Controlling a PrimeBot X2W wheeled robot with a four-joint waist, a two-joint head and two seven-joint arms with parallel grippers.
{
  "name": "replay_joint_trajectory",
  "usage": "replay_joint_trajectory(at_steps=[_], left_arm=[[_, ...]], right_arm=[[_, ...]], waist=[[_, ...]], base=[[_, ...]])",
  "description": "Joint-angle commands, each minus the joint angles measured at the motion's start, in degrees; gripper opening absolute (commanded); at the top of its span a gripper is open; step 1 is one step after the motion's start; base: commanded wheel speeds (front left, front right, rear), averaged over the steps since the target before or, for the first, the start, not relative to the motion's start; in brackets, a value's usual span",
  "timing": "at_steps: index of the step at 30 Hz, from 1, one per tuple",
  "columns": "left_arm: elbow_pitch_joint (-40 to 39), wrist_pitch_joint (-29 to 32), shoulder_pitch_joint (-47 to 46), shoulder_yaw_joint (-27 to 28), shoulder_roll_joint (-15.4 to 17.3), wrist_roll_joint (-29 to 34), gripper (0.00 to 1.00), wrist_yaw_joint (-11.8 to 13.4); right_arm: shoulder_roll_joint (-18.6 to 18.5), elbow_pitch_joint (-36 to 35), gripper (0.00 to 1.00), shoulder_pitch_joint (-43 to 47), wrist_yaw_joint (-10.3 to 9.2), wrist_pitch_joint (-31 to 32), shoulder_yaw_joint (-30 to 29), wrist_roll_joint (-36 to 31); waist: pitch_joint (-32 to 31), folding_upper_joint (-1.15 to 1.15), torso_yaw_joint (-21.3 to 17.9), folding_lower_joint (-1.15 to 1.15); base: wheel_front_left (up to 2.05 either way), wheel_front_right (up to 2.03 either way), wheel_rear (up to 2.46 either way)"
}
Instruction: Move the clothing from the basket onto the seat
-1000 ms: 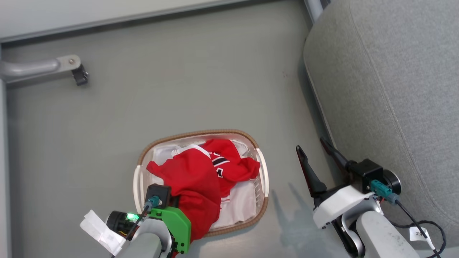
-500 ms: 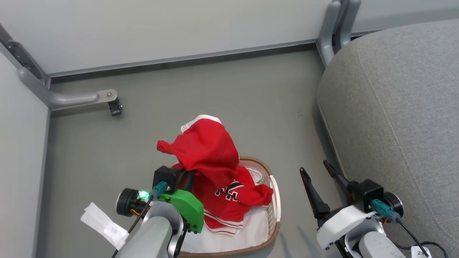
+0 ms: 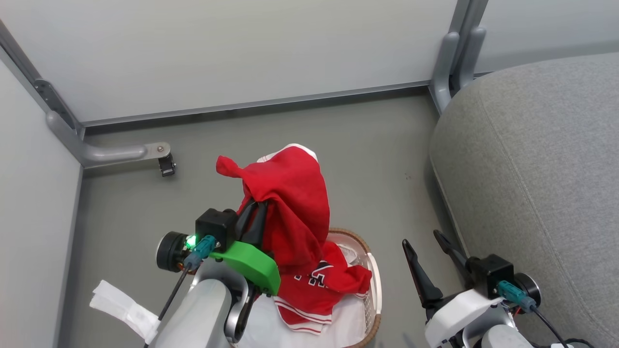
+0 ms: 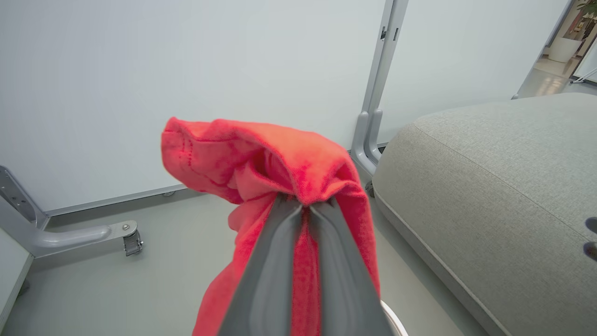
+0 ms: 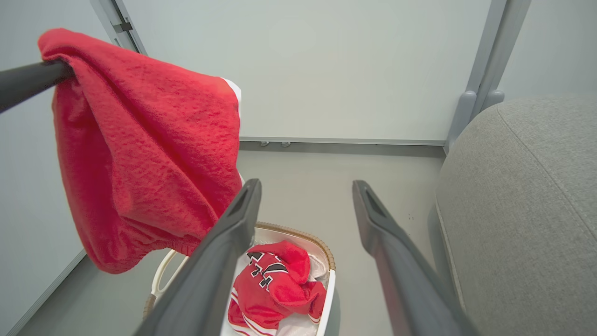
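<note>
Above the oval perforated basket point(image 3: 374, 285), I'm clenching 1 fuzzy red jersey point(image 3: 295, 193) in my left gripper point(image 3: 257, 209); right gripper point(image 3: 421, 238) is gaping, empty.

The left gripper point(image 3: 256, 212) is showing two long dark grey fingers, tapering to narrow tips. Behind it, a bright green plastic bracket point(image 3: 249, 263) is curving over a pale grey forearm point(image 3: 193, 314), beside a black camera box point(image 3: 216, 226), a teal plug point(image 3: 203, 245) and a small light point(image 3: 192, 240) glowing green. A white paper tag point(image 3: 123, 309) is dangling nearby. The right gripper point(image 3: 420, 238) is wearing a white wrist shell point(image 3: 457, 304), with a second black box point(image 3: 493, 273) and a second teal plug point(image 3: 512, 292) trailing a black cable point(image 3: 549, 326).
</note>
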Motion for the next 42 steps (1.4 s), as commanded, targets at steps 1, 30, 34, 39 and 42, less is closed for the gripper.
replay_joint_trajectory(at_steps=[1,30,34,39,42], left_arm=[[-1.0,-0.23,1.15,0.62,0.21,0.58,0.0,-0.33],[-8.69,-0.22,1.89,1.9,0.21,0.99,0.0,-1.99],[-8.91,-0.22,1.1,0.5,0.2,0.28,0.0,-1.69],[-9.15,-0.22,0.01,-1.47,0.2,-0.13,0.0,-1.22],[-9.27,-0.22,-0.65,-2.76,0.21,-0.75,0.0,-1.02]], right_arm=[[-0.16,0.13,1.0,1.09,-0.02,-0.11,0.0,0.1],[-1.58,-1.88,1.0,-3.17,-0.02,-0.11,7.99,-0.15],[-1.8,-1.93,1.0,-6.63,-0.02,-0.1,11.56,-0.03],[-2.24,-1.23,1.0,-10.86,-0.03,-0.1,16.88,-0.37],[-2.09,-0.08,1.0,-12.73,-0.03,-0.1,18.65,-0.48]], waist=[[-0.45,0.0,-0.02,0.01],[-0.79,0.0,1.35,0.01],[-0.19,0.0,2.68,0.01],[0.61,0.0,4.9,0.01],[1.0,0.0,6.24,0.01]], base=[[0.0,0.0,0.0],[0.0,0.0,0.0],[0.0,0.0,0.0],[0.0,0.0,0.0],[0.0,0.0,0.0]])
